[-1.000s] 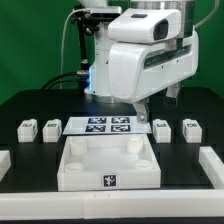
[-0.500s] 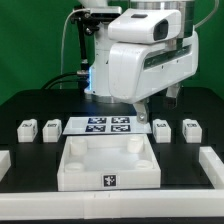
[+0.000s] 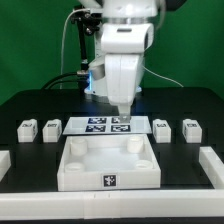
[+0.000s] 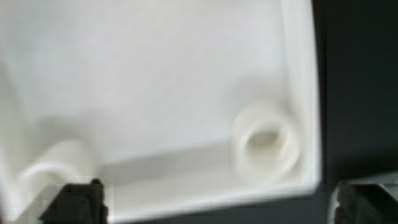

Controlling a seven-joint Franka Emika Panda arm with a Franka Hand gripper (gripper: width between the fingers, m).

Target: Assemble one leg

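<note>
Four small white legs stand in a row on the black table: two at the exterior view's left (image 3: 27, 128) (image 3: 50, 128) and two at its right (image 3: 161, 128) (image 3: 190, 128). The large white tray-like part (image 3: 75, 172) lies in front of them, a tag on its front wall. My gripper (image 3: 121, 106) hangs above the back of that part and holds nothing. In the wrist view the gripper (image 4: 222, 205) is open, its dark fingertips (image 4: 75, 200) wide apart over the tray's floor (image 4: 160, 90) and a round corner socket (image 4: 267, 145). No leg shows in the wrist view.
The marker board (image 3: 108, 125) lies flat between the two pairs of legs, just behind the tray. White border rails lie at the table's front left (image 3: 5, 160) and front right (image 3: 214, 165). Cables hang behind the arm.
The arm has swung from a sideways pose at the exterior view's right to a straight-down pose over the marker board and the tray's back. The parts on the table have not moved.
</note>
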